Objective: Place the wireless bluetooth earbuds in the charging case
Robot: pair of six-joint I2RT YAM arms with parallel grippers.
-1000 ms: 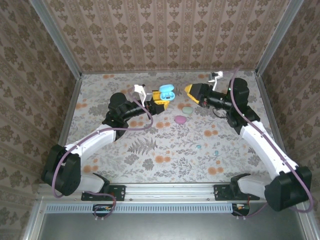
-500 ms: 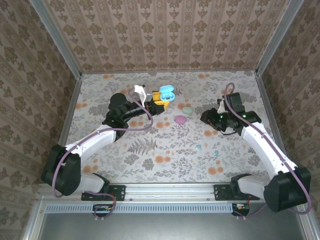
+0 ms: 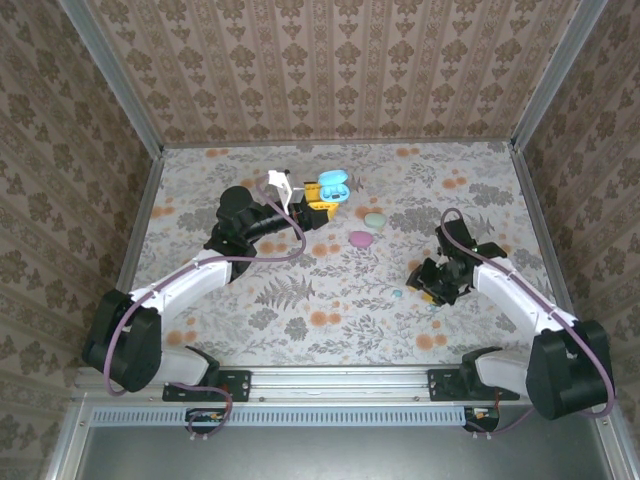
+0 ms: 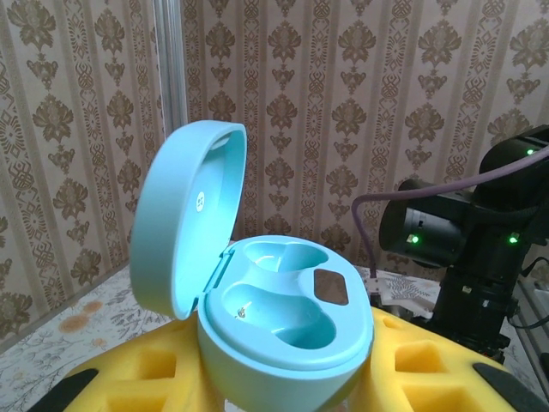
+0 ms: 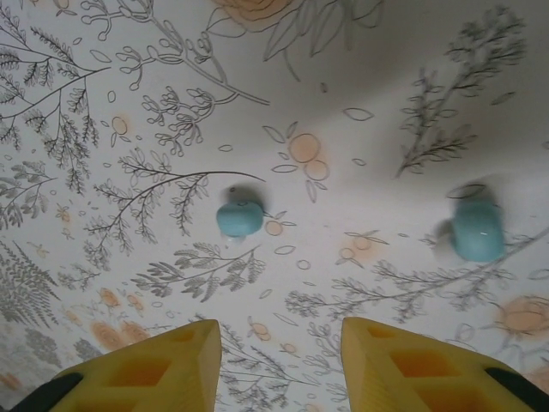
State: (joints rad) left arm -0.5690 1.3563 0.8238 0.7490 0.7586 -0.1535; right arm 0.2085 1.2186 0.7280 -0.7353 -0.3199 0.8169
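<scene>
Pickup step: left pincer [image 3: 318, 204] grips the open light-blue plastic case [image 4: 283, 322]; right pincer [image 5: 279, 360], parted, empty, hovers over 2 light-blue buds [image 5: 240, 218]. Next: centre on 1, descend.

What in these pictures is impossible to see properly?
- Right wrist view: the right-hand earbud is blurred, so its shape is unclear.
- Top view: it and the left-hand earbud are mere specks.
- Left wrist view: the underside of the light blue case is cut off by the bottom edge, between the left gripper's yellow fingers.
- Top view: the pink case and mint case are too small for detail.
</scene>
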